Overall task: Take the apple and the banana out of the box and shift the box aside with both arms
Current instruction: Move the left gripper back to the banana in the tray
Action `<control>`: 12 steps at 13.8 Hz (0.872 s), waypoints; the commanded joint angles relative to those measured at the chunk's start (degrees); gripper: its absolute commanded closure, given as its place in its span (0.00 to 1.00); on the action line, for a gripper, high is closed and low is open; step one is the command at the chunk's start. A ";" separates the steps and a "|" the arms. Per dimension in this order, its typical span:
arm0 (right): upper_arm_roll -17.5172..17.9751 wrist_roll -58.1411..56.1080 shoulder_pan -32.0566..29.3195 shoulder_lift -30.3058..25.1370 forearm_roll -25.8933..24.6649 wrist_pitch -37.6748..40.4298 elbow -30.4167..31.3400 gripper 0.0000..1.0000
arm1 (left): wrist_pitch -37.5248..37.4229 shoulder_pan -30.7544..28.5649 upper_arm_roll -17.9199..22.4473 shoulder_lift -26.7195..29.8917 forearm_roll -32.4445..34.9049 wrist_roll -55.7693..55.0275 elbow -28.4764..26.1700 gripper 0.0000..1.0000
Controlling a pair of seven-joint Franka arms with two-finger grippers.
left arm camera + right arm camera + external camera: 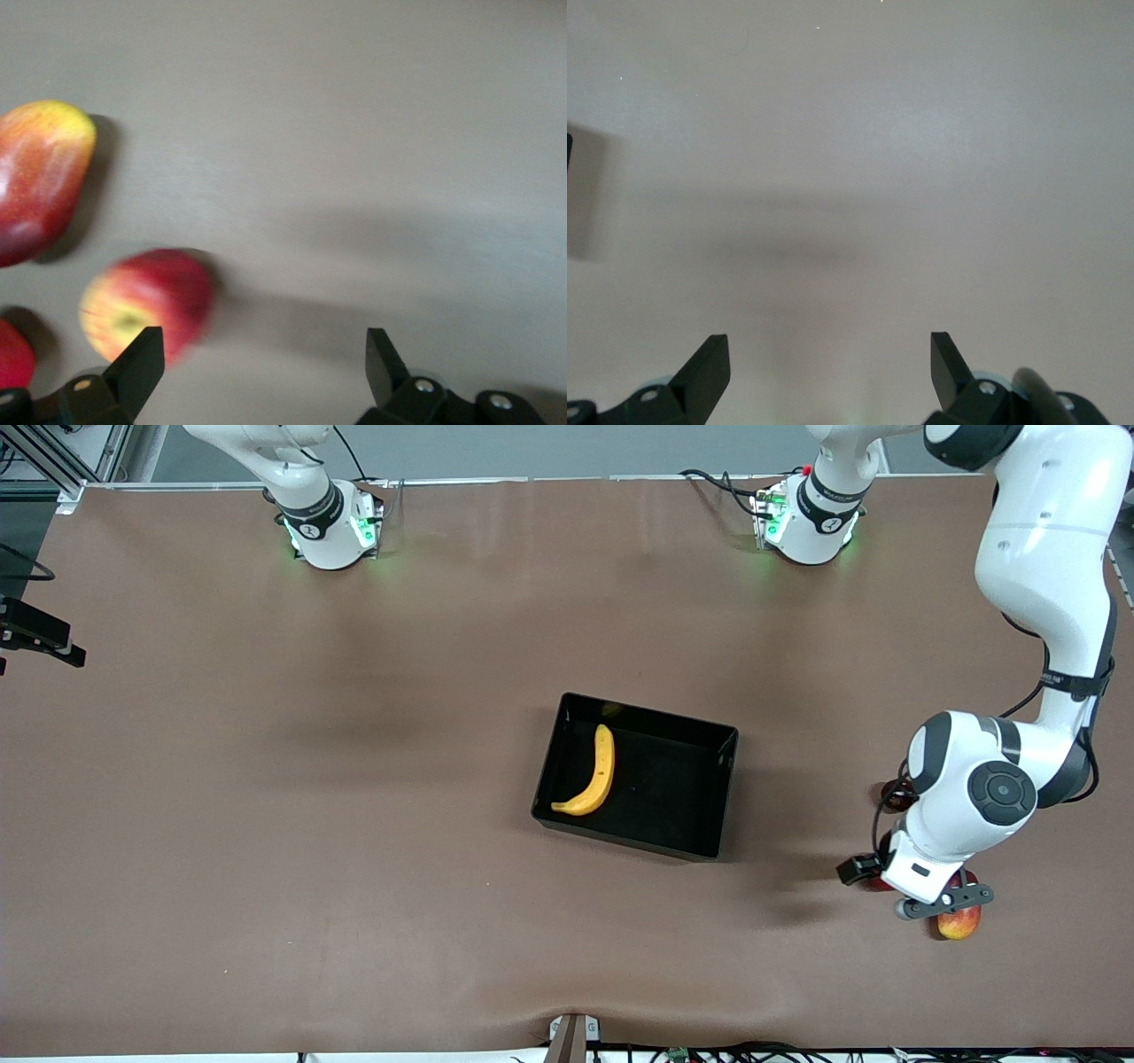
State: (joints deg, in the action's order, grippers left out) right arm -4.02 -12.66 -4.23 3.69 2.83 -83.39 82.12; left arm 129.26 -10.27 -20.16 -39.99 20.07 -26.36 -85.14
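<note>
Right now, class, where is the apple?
The apple lies on the table, outside the box, toward the left arm's end, under the open left gripper.

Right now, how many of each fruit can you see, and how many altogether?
Banana: 1
Apple: 1
Mango-like fruit: 1
Plain red fruit: 1
Total: 4

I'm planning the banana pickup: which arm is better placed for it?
Probably the left: its open left gripper sits low by the apple, with the banana lying in the box. The right gripper isn't visible in the front view.
</note>
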 commanded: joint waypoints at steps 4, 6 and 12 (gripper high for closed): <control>0.42 0.00 -0.16 0.00 -0.72 -0.01 -0.47 0.00 | -11.56 3.84 -10.50 4.65 0.59 -7.98 0.50 0.00; 0.42 0.00 -0.16 0.00 -0.72 -0.01 -0.47 0.00 | -11.75 10.15 -11.04 4.83 1.11 -15.79 0.50 0.00; 0.42 -0.09 -0.07 0.00 -0.63 -0.01 -0.56 0.00 | -7.90 22.74 -10.69 -0.08 6.46 -23.30 0.77 0.00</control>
State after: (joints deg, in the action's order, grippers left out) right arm -3.94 -12.67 -4.23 3.69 2.83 -83.41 82.10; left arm 119.06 11.71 -31.17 -37.75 23.15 -49.70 -84.74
